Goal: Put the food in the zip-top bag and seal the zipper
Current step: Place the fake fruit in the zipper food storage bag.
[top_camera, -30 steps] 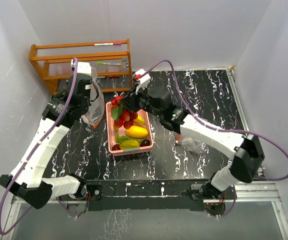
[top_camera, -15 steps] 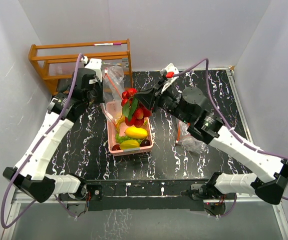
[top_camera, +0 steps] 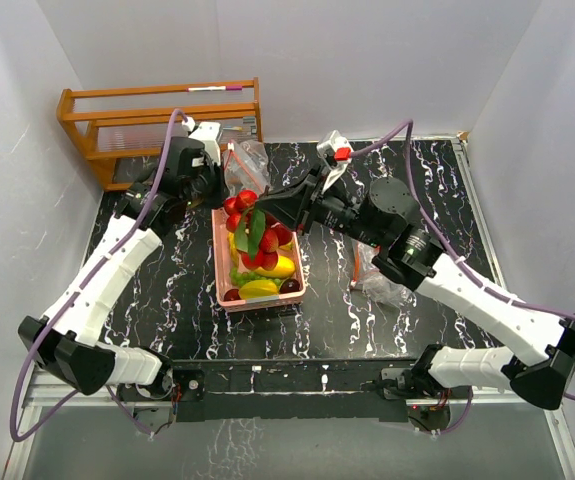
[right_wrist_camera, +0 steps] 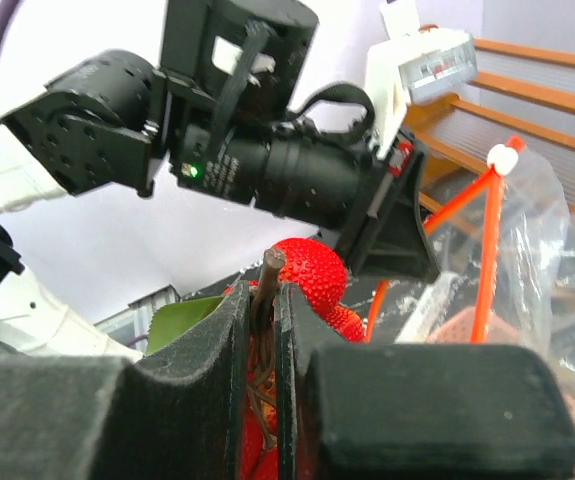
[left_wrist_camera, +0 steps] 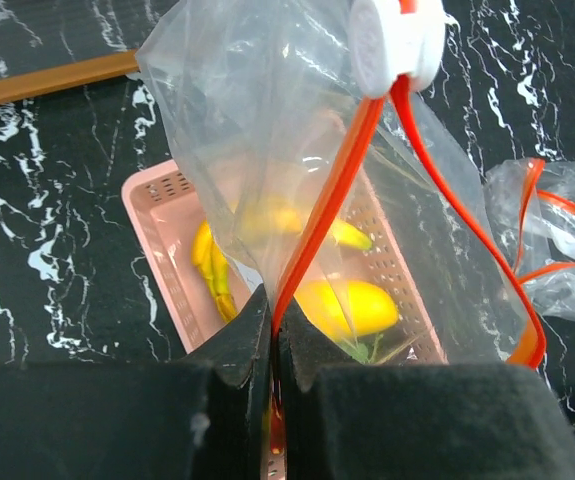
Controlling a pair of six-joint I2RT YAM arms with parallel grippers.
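Note:
My right gripper point(top_camera: 267, 207) point(right_wrist_camera: 264, 300) is shut on the brown stem of a bunch of red lychees point(top_camera: 254, 232) point(right_wrist_camera: 312, 272) with green leaves point(top_camera: 252, 237), hanging above the pink basket point(top_camera: 221, 262). My left gripper point(top_camera: 217, 185) point(left_wrist_camera: 272, 330) is shut on the orange zipper edge of a clear zip-top bag point(top_camera: 245, 160) point(left_wrist_camera: 267, 150), held up at the basket's far end. Its white slider point(left_wrist_camera: 399, 40) is at the top. A mango point(top_camera: 275, 266) point(left_wrist_camera: 352, 305) and a banana point(left_wrist_camera: 297, 222) lie in the basket.
A wooden rack point(top_camera: 157, 120) stands at the back left. A second clear bag with an orange zipper point(top_camera: 375, 275) point(left_wrist_camera: 557, 240) lies on the black marbled table right of the basket, under my right arm. White walls close both sides.
My right gripper has lifted the lychee bunch out of the basket and moved it toward the bag. My left gripper has carried the bag rightward, over the basket's far end.

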